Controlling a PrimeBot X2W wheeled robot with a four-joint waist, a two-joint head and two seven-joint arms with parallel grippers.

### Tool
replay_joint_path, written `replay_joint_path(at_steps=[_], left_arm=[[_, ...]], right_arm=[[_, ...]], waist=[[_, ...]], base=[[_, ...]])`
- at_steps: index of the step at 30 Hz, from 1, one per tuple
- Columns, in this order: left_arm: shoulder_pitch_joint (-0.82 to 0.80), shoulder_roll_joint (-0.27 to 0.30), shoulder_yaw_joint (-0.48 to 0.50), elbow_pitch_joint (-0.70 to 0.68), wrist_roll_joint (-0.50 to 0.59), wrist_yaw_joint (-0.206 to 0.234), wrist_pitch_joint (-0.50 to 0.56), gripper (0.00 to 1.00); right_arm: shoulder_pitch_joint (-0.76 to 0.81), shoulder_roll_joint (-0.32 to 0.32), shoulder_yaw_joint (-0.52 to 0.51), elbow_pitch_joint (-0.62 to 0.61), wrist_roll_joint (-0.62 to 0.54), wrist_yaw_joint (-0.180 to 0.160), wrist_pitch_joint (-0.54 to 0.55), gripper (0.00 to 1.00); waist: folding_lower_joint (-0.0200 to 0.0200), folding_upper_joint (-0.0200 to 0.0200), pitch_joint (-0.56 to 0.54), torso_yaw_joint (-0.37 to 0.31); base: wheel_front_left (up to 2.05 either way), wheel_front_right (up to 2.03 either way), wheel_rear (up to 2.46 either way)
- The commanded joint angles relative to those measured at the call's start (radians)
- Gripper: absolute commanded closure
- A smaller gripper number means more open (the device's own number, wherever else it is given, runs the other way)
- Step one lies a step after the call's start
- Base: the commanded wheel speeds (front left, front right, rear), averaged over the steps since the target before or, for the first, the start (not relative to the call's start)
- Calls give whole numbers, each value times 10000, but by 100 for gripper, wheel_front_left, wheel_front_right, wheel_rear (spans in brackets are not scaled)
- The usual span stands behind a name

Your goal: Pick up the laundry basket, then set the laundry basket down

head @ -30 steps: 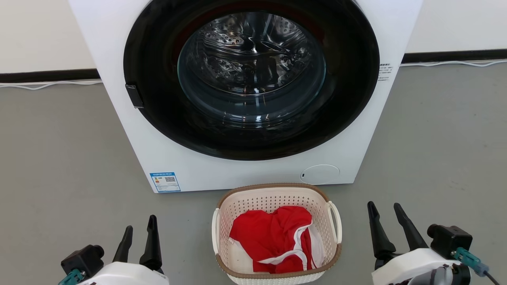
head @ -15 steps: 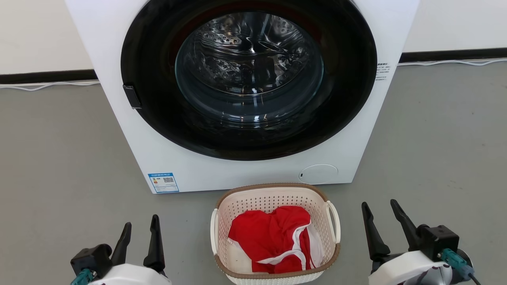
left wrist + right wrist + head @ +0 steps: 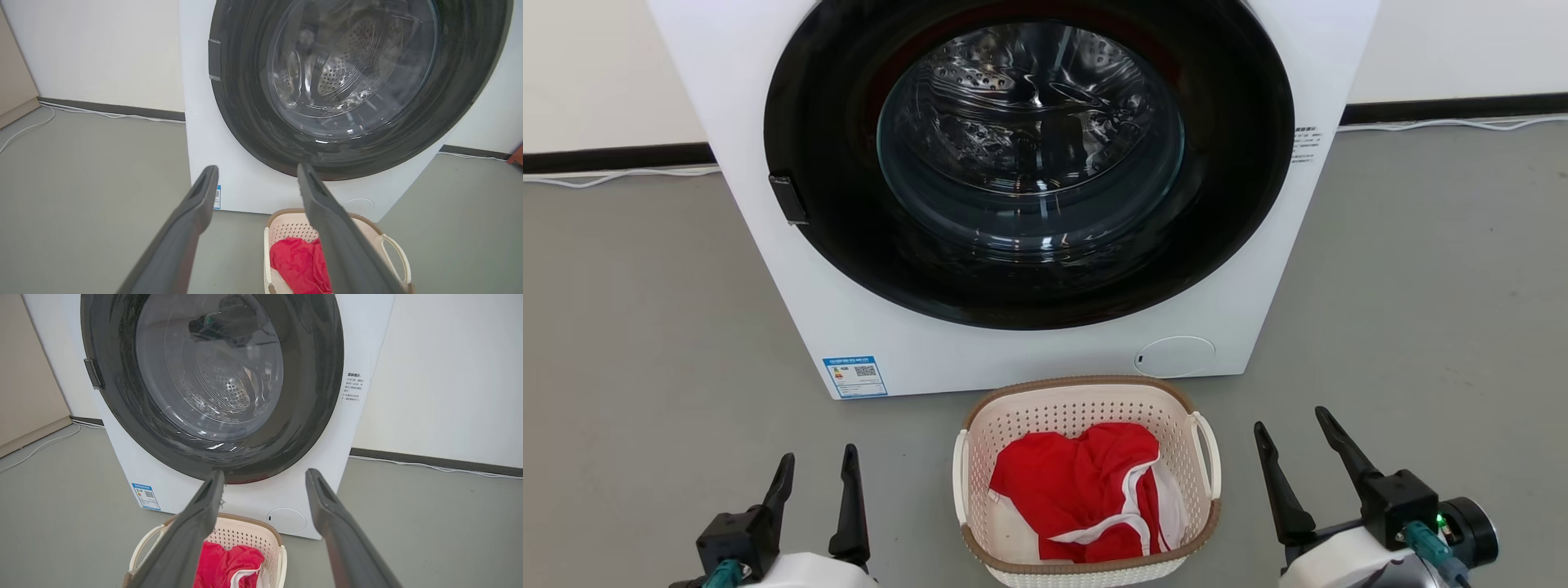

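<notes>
Where the frame ends below, the cream perforated plastic laundry basket (image 3: 1021, 425) is cut off; the dark-fingered left gripper (image 3: 819, 453) and right gripper (image 3: 1290, 419) are held alongside, jaws spread, empty.

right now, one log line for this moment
laundry basket: on floor, red cloth inside | left gripper: open, beside basket | right gripper: open, beside basket | contact: none

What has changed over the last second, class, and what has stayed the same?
Both arms edged inward toward the laundry basket: the left gripper rightward, the right gripper leftward. Both stay open, holding nothing. The basket still sits on the floor before the washing machine, red garment inside.
</notes>
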Motion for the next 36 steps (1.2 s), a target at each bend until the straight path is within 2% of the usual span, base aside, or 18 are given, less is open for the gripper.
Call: replay_joint_path(at_steps=[1,7,19,30,36], left_arm=[[-173,96,218,-324,348,125,-171,0],[-138,102,143,-368,979,209,-333,0],[-274,102,146,-345,989,159,-333,0],[-1127,102,-89,36,821,57,-333,0],[-2054,102,-491,839,490,19,-333,0]], right_arm=[[-390,-86,268,-222,-397,66,-226,0],[-408,-93,304,-239,-1120,69,-387,0],[-497,-93,233,-271,-1072,69,-387,0],[-1190,-93,-275,142,-1081,69,-387,0],[-2032,-93,-423,736,-981,69,-387,0]], waist=[[0,-1,-1,-7],[0,-1,22,-37],[0,-1,266,2],[0,-1,1421,101],[0,-1,2379,100]], base=[[0,0,0],[0,0,0],[0,0,0],[0,0,0],[0,0,0]])
